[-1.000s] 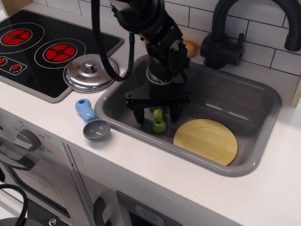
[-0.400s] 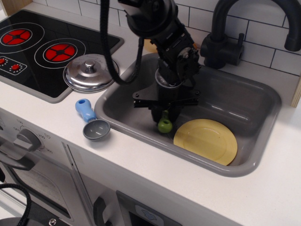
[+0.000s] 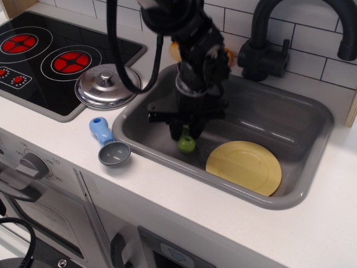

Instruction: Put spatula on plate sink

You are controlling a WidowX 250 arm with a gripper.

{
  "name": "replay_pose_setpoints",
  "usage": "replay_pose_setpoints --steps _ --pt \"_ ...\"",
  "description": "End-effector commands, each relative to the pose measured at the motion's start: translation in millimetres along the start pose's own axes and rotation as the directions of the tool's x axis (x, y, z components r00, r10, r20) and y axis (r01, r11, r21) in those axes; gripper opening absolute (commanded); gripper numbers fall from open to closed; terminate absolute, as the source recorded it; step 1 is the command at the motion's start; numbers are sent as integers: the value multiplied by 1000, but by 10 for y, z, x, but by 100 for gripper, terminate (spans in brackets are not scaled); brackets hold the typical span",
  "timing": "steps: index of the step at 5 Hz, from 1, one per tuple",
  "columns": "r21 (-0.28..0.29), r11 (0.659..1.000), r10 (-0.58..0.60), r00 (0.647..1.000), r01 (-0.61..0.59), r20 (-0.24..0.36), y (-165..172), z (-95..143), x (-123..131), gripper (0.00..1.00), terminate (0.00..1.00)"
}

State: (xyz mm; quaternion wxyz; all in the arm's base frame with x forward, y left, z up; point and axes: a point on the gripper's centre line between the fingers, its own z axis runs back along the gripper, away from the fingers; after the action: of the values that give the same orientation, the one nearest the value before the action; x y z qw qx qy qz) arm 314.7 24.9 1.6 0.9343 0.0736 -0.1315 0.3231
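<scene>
— Lime-green handle hanging from the claw (image 3: 186, 134): so the spatula (image 3: 187, 143) is gripped?

— Yes, the jaws are closed on its upper part and the green end dangles free, over the floor of the sink (image 3: 312, 111), just left of the plate (image 3: 244, 166). The blade is hidden behind the fingers.

— How would you finish the step well?

— Carry it right until the handle clears the raised rim, lower it over the plate's middle, and only then let go. Dropped from height, I think a chunky toy like that would bounce off.

— Count things for me, left to right.

— Two red burners (image 3: 20, 43), one steel lid (image 3: 107, 85), one blue-handled scoop (image 3: 109, 142) on the desk (image 3: 67, 145), one spatula, one plate, one black faucet (image 3: 268, 50). Something orange sits behind the arm; I cannot tell what.
</scene>
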Motion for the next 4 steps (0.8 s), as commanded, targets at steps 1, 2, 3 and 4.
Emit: replay_pose_setpoints --steps 1,2,3,4 --pt "-56 998 8 1000 -6 27 -209 401 37 0 0" --pt "-75 997 -19 1000 19 1 -354 455 -145 0 0" --pt "-95 994 -49 999 48 -9 -527 513 -329 0 0" --pt "-119 990 -79 997 78 -2 -677 539 -510 0 0"
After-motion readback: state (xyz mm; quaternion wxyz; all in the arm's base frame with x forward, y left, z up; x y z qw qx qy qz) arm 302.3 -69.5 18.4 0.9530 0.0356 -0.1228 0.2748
